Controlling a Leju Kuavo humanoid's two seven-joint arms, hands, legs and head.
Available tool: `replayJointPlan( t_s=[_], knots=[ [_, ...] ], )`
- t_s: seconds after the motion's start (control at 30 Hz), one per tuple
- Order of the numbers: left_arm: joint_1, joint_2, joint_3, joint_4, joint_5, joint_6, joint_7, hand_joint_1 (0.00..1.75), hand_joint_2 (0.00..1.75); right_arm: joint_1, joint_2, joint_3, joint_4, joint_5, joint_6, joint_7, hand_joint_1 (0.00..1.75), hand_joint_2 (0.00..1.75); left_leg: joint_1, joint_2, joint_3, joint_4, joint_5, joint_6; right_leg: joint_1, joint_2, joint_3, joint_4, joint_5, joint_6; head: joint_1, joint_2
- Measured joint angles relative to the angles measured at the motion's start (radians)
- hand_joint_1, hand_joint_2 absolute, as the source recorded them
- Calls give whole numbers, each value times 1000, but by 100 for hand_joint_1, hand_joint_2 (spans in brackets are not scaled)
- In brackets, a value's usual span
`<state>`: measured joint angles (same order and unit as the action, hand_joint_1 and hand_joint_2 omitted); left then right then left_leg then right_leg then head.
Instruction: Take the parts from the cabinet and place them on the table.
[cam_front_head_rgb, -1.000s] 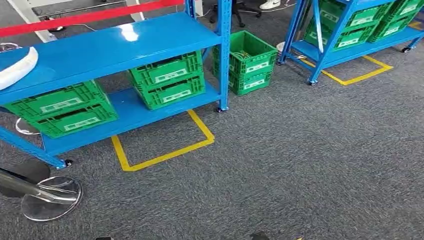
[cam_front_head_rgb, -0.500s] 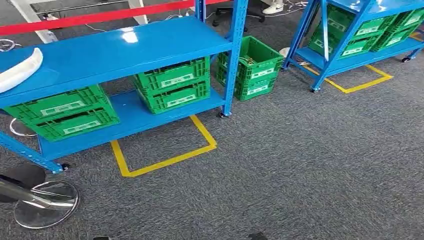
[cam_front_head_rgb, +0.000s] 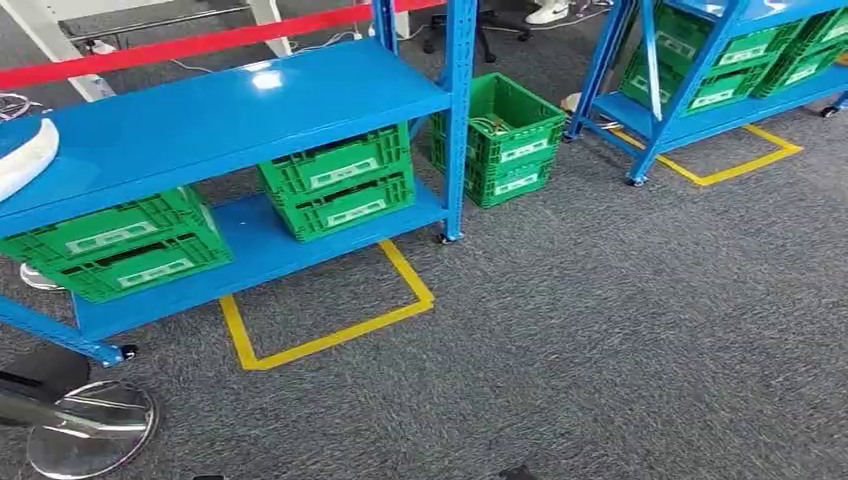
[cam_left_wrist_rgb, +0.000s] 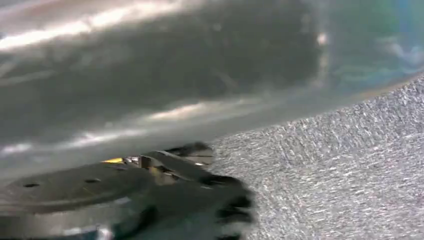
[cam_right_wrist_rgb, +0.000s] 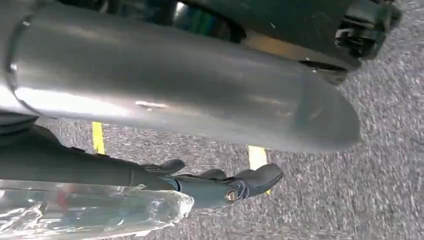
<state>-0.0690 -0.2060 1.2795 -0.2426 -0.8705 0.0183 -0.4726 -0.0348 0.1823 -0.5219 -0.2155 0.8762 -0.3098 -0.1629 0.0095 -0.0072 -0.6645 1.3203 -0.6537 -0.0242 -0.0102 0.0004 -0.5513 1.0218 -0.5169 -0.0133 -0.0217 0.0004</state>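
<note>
Right hand (cam_right_wrist_rgb: 220, 187) lay alongside a clear plastic bag (cam_right_wrist_rgb: 90, 212), fingers extended, left hand (cam_left_wrist_rgb: 190, 200) blurred, grip unclear, head view showed blue cabinet (cam_front_head_rgb: 230, 110) with green crates (cam_front_head_rgb: 340, 185).

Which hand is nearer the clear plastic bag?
Right. The right hand lies directly alongside the clear plastic bag; whether it grips the bag is unclear. The left hand hangs, blurred, over grey carpet, apart from it.
</note>
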Motion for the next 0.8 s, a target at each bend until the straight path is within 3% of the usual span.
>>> replayJointPlan(
  t_s=[0.03, 0.1, 0.13, 0.17, 0.2, 0.23, 0.33, 0.37, 0.43, 0.47, 0.5, 0.53, 0.57, 0.63, 0.7, 0.8],
  knots=[
    [0, 0, 0, 0, 0, 0, 0, 0, 0, 0, 0, 0, 0, 0, 0, 0, 0, 0, 1, 0, -1, -26, 41, -1, 0, 1, 11, 0, -7, 1, -1, 0],
    [-1, 1, 0, -1, 0, 0, 0, 0, 0, 1, 0, -1, 0, 1, 0, 0, 0, 0, 3, 0, 36, -175, 176, 1, -2, 2, 45, 0, -28, 7, -2, 0],
    [0, 1, 0, -2, 0, 0, 0, 0, 0, 1, 0, -1, 0, 2, 0, 0, 0, 0, 3, 1, 53, -232, 216, 2, -3, 2, 51, 0, -39, 13, -2, 0],
    [-1, 1, 0, -2, 0, 0, 0, 0, 0, 0, 0, -2, 0, 4, 0, 0, 0, 0, -5, 2, 57, -228, 200, 4, 3, 2, 51, -4, -46, 22, -2, 0],
    [-3, 0, 0, -2, 0, 0, 0, 0, 0, -2, 0, -2, 0, 5, 0, -2, 0, 0, -6, 3, 82, -268, 179, 13, 1, 4, 51, -2, -50, 28, -5, 0],
    [-5, 1, 0, -3, 0, 0, 0, 0, 0, -4, 0, -2, 0, 6, 1, -3, 0, 0, -7, 2, 82, -275, 164, 22, 1, 0, 47, -3, -49, 31, -1, 0],
    [3, 0, 0, -3, -2, -1, 0, 0, 0, -8, 0, -4, -1, 12, 2, -4, 0, 0, -2, -1, 99, -296, 162, 39, -2, -2, 56, -5, -61, 50, 0, 0],
    [1, 0, 0, -3, -2, -1, 0, 0, 0, -9, 0, -6, -1, 13, 2, -5, 0, 0, -2, 0, 105, -298, 157, 48, -1, -2, 37, 35, -77, 51, 3, 0],
    [-2, 0, 0, -4, -3, -1, 0, 0, 0, -9, 0, -10, -1, 13, 2, -5, 0, 0, -4, 3, 114, -298, 147, 60, -1, -2, -68, 206, -139, 53, 6, 0],
    [-2, 0, 0, -4, -3, -1, 0, 0, 0, -7, 0, -12, -1, 13, 2, -5, 0, 0, -6, 2, 119, -298, 140, 62, -1, -2, -123, 281, -155, 53, 7, 0],
    [-1, 0, 0, -4, -3, -1, 0, 0, 0, -4, 0, -15, -1, 13, 2, -5, 0, 0, -8, 1, 128, -298, 134, 62, 0, -2, -156, 313, -145, 52, 8, 0],
    [1, 0, 0, -4, -3, -1, 0, 0, 0, -2, 0, -18, -1, 13, 2, -5, 0, 0, -9, 0, 139, -298, 126, 62, 0, -2, -166, 299, -110, 50, 8, 0],
    [1, 0, 0, -4, -3, -2, 0, 0, 0, -1, 0, -18, -1, 13, 2, -5, 0, 0, -10, -2, 153, -298, 116, 61, 0, -2, -154, 240, -50, 46, 10, 0],
    [0, -2, 0, -4, -3, -2, 0, 0, 0, 0, 0, -19, -1, 14, 2, -5, 0, 0, -11, -3, 181, -298, 96, 56, 3, -2, -99, 73, 65, 34, 12, 0],
    [-2, -3, 0, -4, -3, -2, 0, 0, 0, -2, 0, -21, -1, 14, 3, -5, 0, 0, -16, -5, 183, -295, 83, 43, 9, -2, -66, 30, 39, 26, 12, 0],
    [-4, -5, 0, -4, -6, -3, 0, 0, 0, -1, 0, -25, -1, 15, 2, -4, 0, 0, -14, -1, 191, -312, 80, 30, 10, 3, -64, 27, 33, 16, 8, 0]
  ],
)
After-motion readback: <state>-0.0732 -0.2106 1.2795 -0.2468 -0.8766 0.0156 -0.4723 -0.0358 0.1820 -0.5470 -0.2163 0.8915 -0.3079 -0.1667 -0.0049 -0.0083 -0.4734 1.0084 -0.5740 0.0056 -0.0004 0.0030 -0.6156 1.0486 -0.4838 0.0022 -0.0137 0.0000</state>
